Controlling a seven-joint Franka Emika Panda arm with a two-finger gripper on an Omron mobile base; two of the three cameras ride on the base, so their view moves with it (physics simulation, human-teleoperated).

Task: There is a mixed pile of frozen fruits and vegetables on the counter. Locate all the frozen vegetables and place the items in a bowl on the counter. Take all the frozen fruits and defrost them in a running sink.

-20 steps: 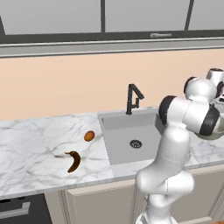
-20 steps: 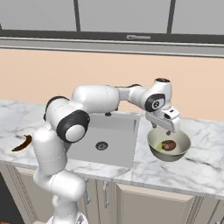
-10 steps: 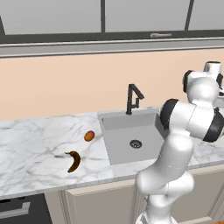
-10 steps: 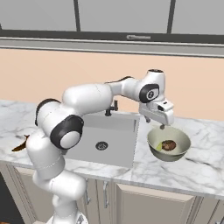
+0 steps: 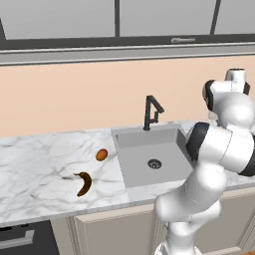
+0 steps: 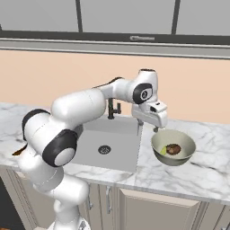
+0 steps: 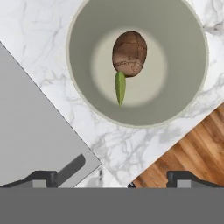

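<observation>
A white marble bench (image 5: pixel 45 164) carries a grey sink (image 5: pixel 149 159) with a thin black faucet (image 5: pixel 151 112) at its back edge. In the left base view, two pieces of food lie on the bench to the left of the sink. A small orange ball (image 5: pixel 101 155) sits near the basin's left edge. A curved brown-orange piece (image 5: pixel 83 183), shaped like a banana, lies nearer the front edge, apart from the ball; its long axis runs roughly front to back and it bends like a hook.

In the right base view, a round grey-olive bowl (image 6: pixel 184 140) with a pale rim stands on the bench just to the right of the sink. The bowl holds two things. A brown ball (image 7: pixel 129 53) rests near the middle of its floor. A slim green leaf-like piece (image 7: pixel 120 87) touches the ball's edge at one end and points straight away from it with its tip.

The robot's fingers (image 6: pixel 156 128) hang above the bowl's near-left rim, spread wide apart with nothing between them.
</observation>
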